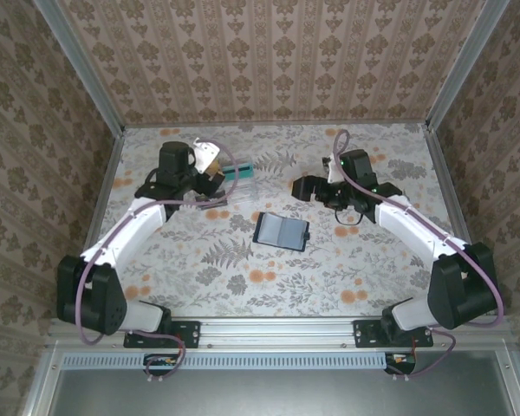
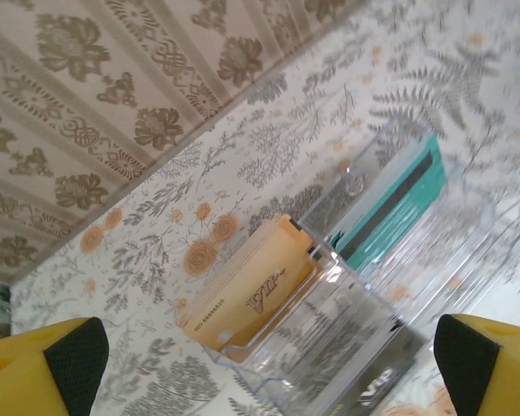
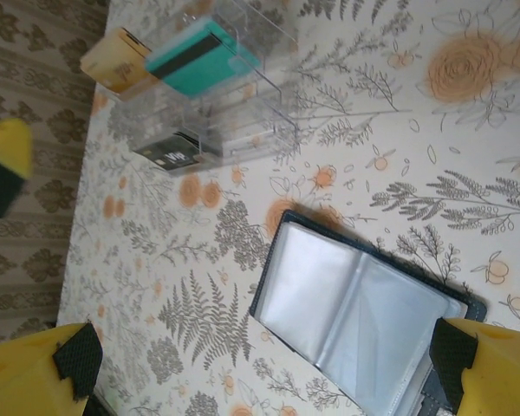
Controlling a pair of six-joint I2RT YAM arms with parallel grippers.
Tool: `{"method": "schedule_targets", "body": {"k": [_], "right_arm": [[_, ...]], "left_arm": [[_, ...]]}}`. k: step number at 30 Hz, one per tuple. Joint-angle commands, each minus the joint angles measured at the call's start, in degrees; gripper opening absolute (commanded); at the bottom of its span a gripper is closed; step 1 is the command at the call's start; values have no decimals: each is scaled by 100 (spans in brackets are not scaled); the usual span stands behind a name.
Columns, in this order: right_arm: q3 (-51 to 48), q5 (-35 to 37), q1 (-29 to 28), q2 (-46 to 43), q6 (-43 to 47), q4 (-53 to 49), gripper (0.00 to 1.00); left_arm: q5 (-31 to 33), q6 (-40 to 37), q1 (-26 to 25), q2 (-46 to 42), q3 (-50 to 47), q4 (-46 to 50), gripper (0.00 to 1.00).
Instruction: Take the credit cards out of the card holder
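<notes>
The small dark navy folding card holder (image 1: 282,231) lies opened flat on the flower-printed table (image 1: 243,286), greyish see-through pockets facing up. In the right wrist view one corner of the holder (image 3: 355,316) is cut off by the frame edge and a yellow finger. The glossy pockets read only as pale sheen, so what they contain is hard to tell. Beyond the card holder, toward the left arm, a clear plastic compartment tray (image 3: 243,113) carries thin rectangular credit cards. A tan card (image 2: 251,299) printed "VIP" leans in an end compartment, and a teal card with a black stripe (image 2: 390,212) sits in another. A black card (image 3: 169,152) shows dimly through the plastic, its print too blurred to read. The tray's walls are hard to trace against the pattern. The left gripper (image 1: 215,169) hangs over that tray, its yellow, black-padded fingers (image 2: 69,355) spread wide and gripping nothing. The right gripper (image 1: 305,187) hovers near the card holder on the right arm's side, its fingers (image 3: 74,360) likewise spread wide and apart from the holder.
</notes>
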State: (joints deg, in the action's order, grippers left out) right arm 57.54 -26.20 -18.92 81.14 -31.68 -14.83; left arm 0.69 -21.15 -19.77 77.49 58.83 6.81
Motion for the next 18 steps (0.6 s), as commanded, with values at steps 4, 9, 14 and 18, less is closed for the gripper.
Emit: {"method": "schedule_targets", "body": {"k": [4, 9, 14, 18], "right_arm": [[-207, 690, -345, 59, 12, -87, 100], [-393, 1633, -484, -107, -63, -114, 100], [-625, 3168, -482, -856, -15, -175, 100], [-988, 4533, -426, -1319, 333, 62, 100]], "left_arm": [[229, 1827, 86, -867, -563, -58, 100], [1166, 2770, 144, -1629, -1148, -2, 100], [1867, 3669, 255, -2420, -1904, 264, 100], [2519, 4205, 537, -3057, -2584, 371, 100]]}}
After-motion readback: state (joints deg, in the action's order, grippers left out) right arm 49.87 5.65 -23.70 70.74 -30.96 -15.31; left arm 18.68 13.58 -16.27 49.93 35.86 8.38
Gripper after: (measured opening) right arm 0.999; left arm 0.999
